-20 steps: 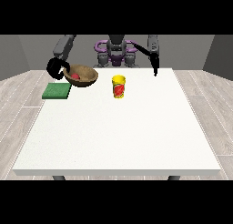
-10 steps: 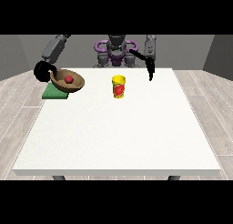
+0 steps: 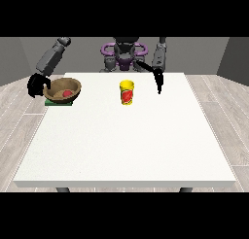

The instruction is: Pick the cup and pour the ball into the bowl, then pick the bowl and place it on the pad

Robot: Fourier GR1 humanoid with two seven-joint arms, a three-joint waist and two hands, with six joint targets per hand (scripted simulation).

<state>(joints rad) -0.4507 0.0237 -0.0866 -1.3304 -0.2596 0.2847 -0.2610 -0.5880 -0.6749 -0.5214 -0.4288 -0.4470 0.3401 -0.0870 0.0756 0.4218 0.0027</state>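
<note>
A brown wooden bowl (image 3: 63, 89) with a red ball (image 3: 65, 93) inside rests on the green pad (image 3: 58, 102) at the table's far left. The hand at the view's left (image 3: 35, 84) curls round the bowl's left rim. A yellow cup (image 3: 127, 92) with a red label stands upright near the table's back middle. The hand at the view's right (image 3: 158, 81) hangs over the table to the right of the cup, fingers straight and pointing down, holding nothing.
The white table (image 3: 126, 136) stretches wide toward the camera. The robot's torso (image 3: 124, 56) stands behind the back edge.
The bowl with the ball has moved left and come down onto the green pad, carried by the hand at the view's left. The other hand moved toward the camera and a little left.
</note>
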